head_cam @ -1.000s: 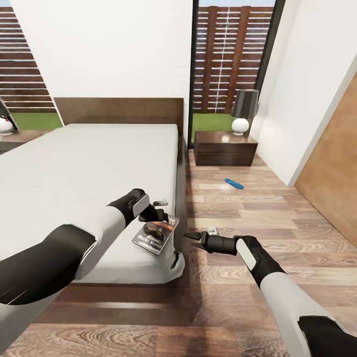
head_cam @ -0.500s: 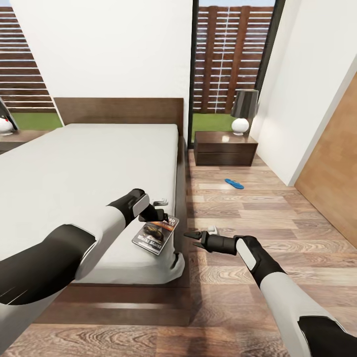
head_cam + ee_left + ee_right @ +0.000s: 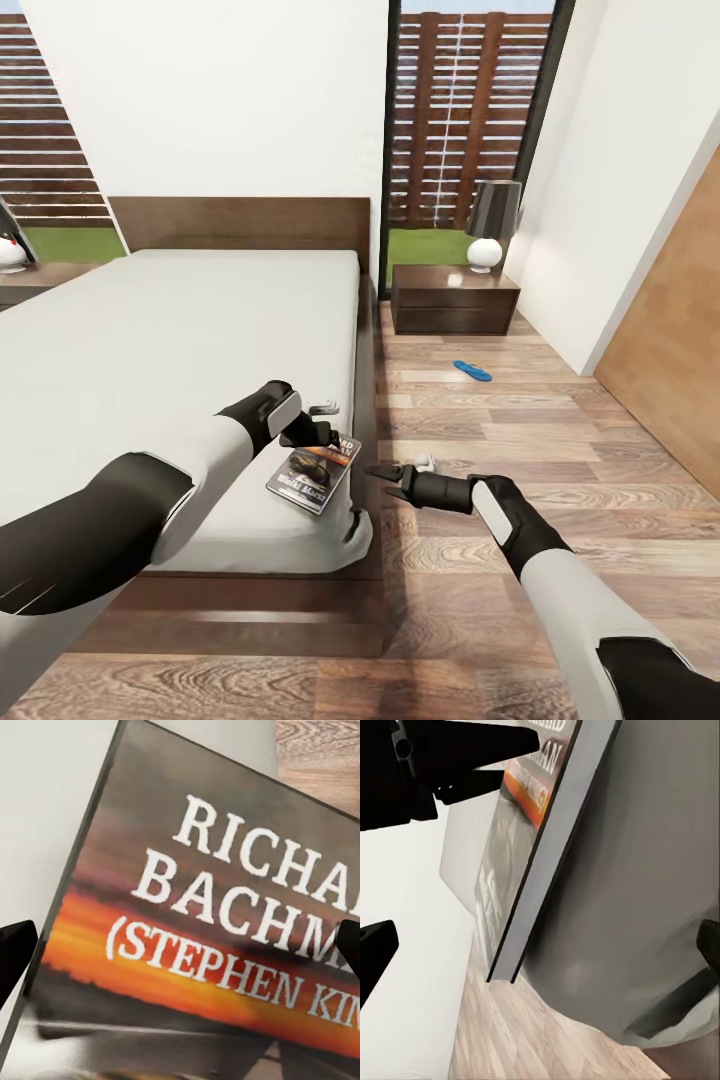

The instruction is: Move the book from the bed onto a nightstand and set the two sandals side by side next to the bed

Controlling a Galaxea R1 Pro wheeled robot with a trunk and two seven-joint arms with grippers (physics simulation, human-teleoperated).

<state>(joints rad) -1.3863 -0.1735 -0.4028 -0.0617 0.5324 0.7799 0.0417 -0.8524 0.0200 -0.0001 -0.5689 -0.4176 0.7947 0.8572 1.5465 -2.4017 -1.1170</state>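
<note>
Your left gripper [image 3: 322,432] hangs right over the book [image 3: 315,473], which lies flat at the near right corner of the bed [image 3: 150,330], its long axis running from near left to far right. The jaws are spread wide on either side of the cover (nothing held yet). Your right gripper [image 3: 388,477], just off the bed's edge, is also open and empty. Left is nearer, so the grab is straight down.

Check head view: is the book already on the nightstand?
No. The book lies on the bed near its right foot corner, while the nightstand by the window carries just a lamp.
</note>
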